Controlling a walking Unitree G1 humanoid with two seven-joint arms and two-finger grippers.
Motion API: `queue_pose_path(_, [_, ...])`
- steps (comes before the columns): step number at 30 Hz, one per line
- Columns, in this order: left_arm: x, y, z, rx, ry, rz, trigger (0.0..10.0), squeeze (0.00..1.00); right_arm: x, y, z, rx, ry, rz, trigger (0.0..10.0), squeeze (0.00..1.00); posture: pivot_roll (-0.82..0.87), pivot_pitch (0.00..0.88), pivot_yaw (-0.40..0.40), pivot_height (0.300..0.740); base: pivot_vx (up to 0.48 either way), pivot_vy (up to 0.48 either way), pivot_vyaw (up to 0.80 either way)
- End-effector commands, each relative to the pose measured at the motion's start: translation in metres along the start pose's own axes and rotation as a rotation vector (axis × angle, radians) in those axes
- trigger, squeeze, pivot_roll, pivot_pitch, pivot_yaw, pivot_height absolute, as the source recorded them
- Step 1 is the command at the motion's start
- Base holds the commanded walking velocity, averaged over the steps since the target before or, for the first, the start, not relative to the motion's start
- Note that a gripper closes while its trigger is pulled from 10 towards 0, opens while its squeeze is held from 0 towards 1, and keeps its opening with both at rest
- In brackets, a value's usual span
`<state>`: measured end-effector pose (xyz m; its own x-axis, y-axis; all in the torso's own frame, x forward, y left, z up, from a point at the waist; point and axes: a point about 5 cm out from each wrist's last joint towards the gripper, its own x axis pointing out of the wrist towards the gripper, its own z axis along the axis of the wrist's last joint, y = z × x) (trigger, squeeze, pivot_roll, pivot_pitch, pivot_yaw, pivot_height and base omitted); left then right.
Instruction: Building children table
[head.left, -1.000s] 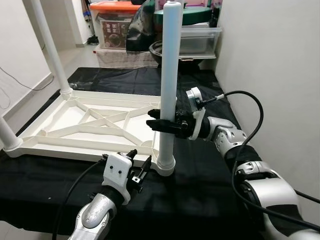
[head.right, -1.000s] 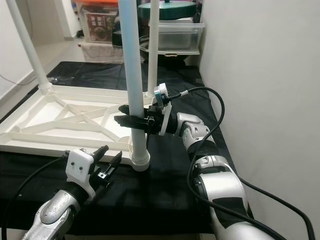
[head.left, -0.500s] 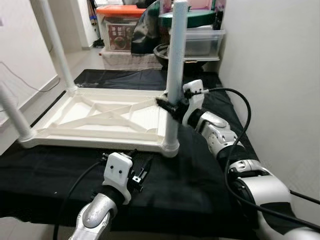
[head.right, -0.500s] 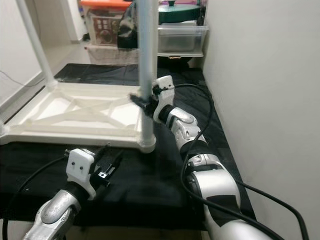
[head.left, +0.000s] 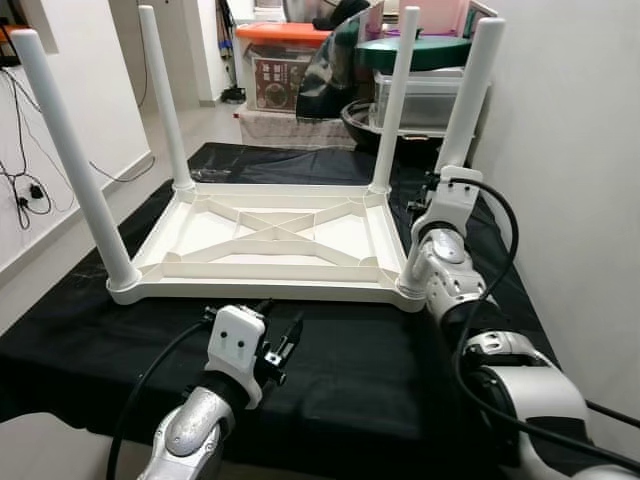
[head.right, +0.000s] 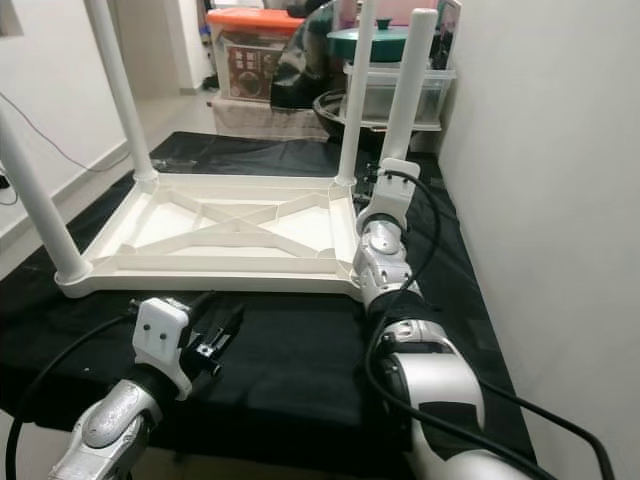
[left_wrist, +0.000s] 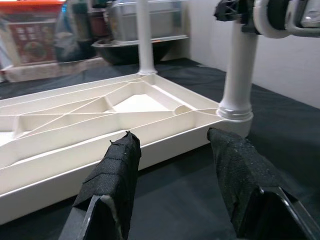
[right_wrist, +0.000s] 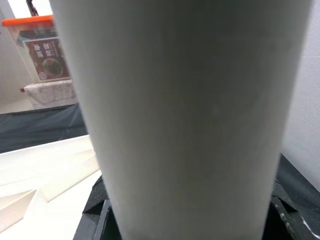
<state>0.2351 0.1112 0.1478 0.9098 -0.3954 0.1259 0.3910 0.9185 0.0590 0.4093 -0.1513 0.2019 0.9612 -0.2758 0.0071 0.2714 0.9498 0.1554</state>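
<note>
The white table (head.left: 270, 240) lies upside down on the black cloth (head.left: 380, 360), at 12 o'clock from me, with four legs pointing up. My right gripper (head.left: 428, 200) is at 2 o'clock, at the near right leg (head.left: 462, 110). The leg is between its fingers, which are closed on it. My left gripper (left_wrist: 172, 165) hovers at 11 o'clock, just before the table's near edge. Its fingers (left_wrist: 117, 172) are wide apart and hold nothing.

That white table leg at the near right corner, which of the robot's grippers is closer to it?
Right. The right gripper is up against the near right leg; the left gripper, fingers open, hovers in front of the upturned tabletop, apart from it.
</note>
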Motion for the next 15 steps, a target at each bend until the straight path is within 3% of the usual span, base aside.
queue_pose_path(1, [-0.001, 0.001, -0.002, 0.011, 0.010, -0.003, 10.0, 0.00, -0.007, 0.004, -0.024, 0.118, 0.090, 0.041, 10.0, 0.00, -0.05, 0.000, -0.021, 0.740, 0.000, 0.000, 0.00])
queue_pose_path(2, [-0.001, 0.001, -0.002, 0.011, 0.010, -0.004, 10.0, 0.00, -0.009, 0.020, -0.019, 0.154, 0.056, 0.186, 10.0, 0.77, -0.05, 0.000, -0.021, 0.740, 0.000, 0.000, 0.00])
queue_pose_path(3, [-0.001, 0.001, -0.002, 0.011, 0.010, -0.004, 10.0, 0.00, -0.009, 0.020, -0.019, 0.154, 0.056, 0.186, 10.0, 0.77, -0.05, 0.000, -0.021, 0.740, 0.000, 0.000, 0.00])
queue_pose_path(4, [-0.001, 0.001, -0.002, 0.009, 0.010, -0.004, 10.0, 0.00, -0.012, 0.033, -0.014, 0.191, 0.030, 0.317, 10.0, 1.00, -0.05, 0.000, -0.021, 0.740, 0.000, 0.000, 0.00])
queue_pose_path(6, [-0.001, 0.001, -0.003, 0.011, 0.013, -0.005, 10.0, 0.00, -0.015, 0.042, -0.008, 0.223, 0.002, 0.463, 10.0, 1.00, -0.05, 0.000, -0.021, 0.740, 0.000, 0.000, 0.00])
queue_pose_path(8, [-0.001, 0.001, -0.003, 0.011, 0.013, -0.005, 10.0, 0.00, -0.015, 0.042, -0.008, 0.223, 0.002, 0.463, 10.0, 1.00, -0.05, 0.000, -0.021, 0.740, 0.000, 0.000, 0.00])
queue_pose_path(9, [0.000, 0.000, -0.003, 0.011, 0.014, -0.007, 10.0, 0.00, -0.015, 0.044, -0.007, 0.215, -0.003, 0.523, 10.0, 0.00, -0.05, 0.000, -0.021, 0.740, 0.000, 0.000, 0.00])
queue_pose_path(10, [0.000, 0.000, -0.003, 0.010, 0.013, -0.008, 10.0, 0.00, -0.017, 0.047, -0.006, 0.216, 0.033, 0.685, 10.0, 0.00, -0.02, 0.000, -0.021, 0.740, 0.000, 0.000, 0.00])
queue_pose_path(12, [0.000, 0.000, -0.003, 0.010, 0.013, -0.008, 10.0, 0.00, -0.017, 0.047, -0.006, 0.216, 0.033, 0.685, 10.0, 0.00, -0.02, 0.000, -0.021, 0.740, 0.000, 0.000, 0.00])
queue_pose_path(13, [0.000, 0.000, -0.002, 0.009, 0.012, -0.008, 10.0, 0.00, -0.022, 0.049, -0.005, 0.199, 0.063, 0.895, 10.0, 0.00, -0.03, 0.000, -0.023, 0.740, 0.000, 0.000, 0.00])
queue_pose_path(14, [0.000, 0.000, -0.002, 0.009, 0.012, -0.008, 10.0, 0.00, -0.022, 0.049, -0.005, 0.199, 0.063, 0.895, 10.0, 0.00, -0.03, 0.000, -0.023, 0.740, 0.000, 0.000, 0.00])
queue_pose_path(15, [0.000, 0.000, -0.002, 0.008, 0.011, -0.009, 10.0, 0.00, -0.028, 0.048, -0.006, 0.195, 0.103, 1.056, 10.0, 0.00, -0.03, 0.000, -0.023, 0.740, 0.000, 0.000, 0.00])
